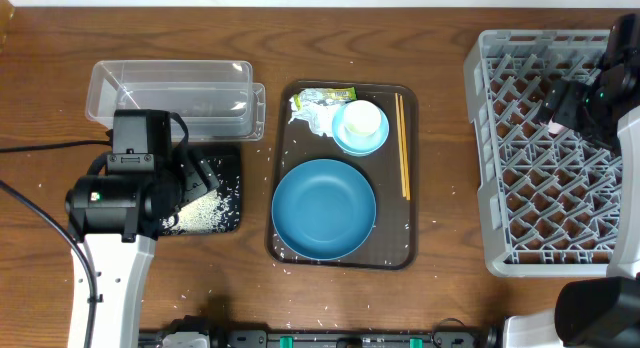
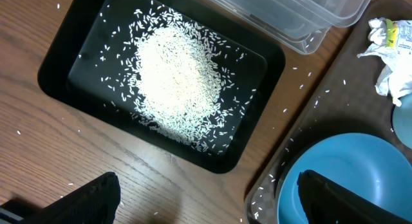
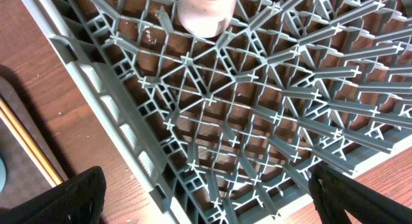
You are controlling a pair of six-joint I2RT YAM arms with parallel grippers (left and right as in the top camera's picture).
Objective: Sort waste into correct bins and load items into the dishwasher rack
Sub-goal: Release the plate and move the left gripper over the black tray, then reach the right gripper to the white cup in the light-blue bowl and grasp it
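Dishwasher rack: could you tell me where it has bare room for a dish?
In the overhead view the dishwasher rack's lower half holds nothing. Its upper part is crowded: the pink cup stands there, the open right gripper close by.

— Where does your left arm point(image 1: 108, 273) stand?
— It comes up from the near edge on your left, its white link leading to a black wrist point(image 1: 130, 178). Your left gripper point(image 2: 209, 208) looks down, turned toward the middle.
— And its jaws?
— Spread wide, with nothing between them. Only the dark fingertips point(image 2: 96, 198) show, low in the wrist view.
— And your right arm point(image 1: 612, 83)?
— It reaches in from the right side, far from the other. Your right gripper point(image 3: 206, 205) faces downward too, jaws parted wide and empty, its black fingers point(image 3: 64, 198) in the bottom corners.
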